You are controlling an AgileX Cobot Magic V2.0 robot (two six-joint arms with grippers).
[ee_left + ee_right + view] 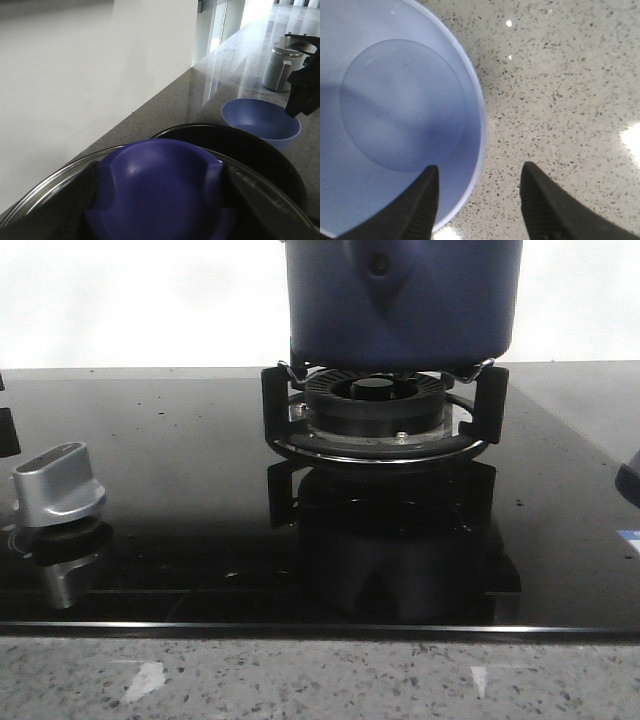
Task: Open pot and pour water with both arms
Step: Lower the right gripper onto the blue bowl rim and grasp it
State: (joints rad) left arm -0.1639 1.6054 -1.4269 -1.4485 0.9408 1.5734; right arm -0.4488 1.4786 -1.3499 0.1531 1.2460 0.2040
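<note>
Pot on the burner, lid knob under the left arm.

The left gripper (160,220) looks clenched on the blue lid knob (157,192). The pot (400,300), probably heavy, sits on the grate (380,415). The right gripper (480,200) is spread over the smooth blue bowl (395,110) rim.

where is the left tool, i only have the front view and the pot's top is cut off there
observer: The left tool is at the blue lid knob, one finger on either side. I cannot tell whether it is clamped.
operator: and the right one
observer: The right tool is open, straddling the rim of a light blue bowl.
operator: anything in that bowl
observer: It looks empty. A grey cup stands beyond it on the counter.
</note>
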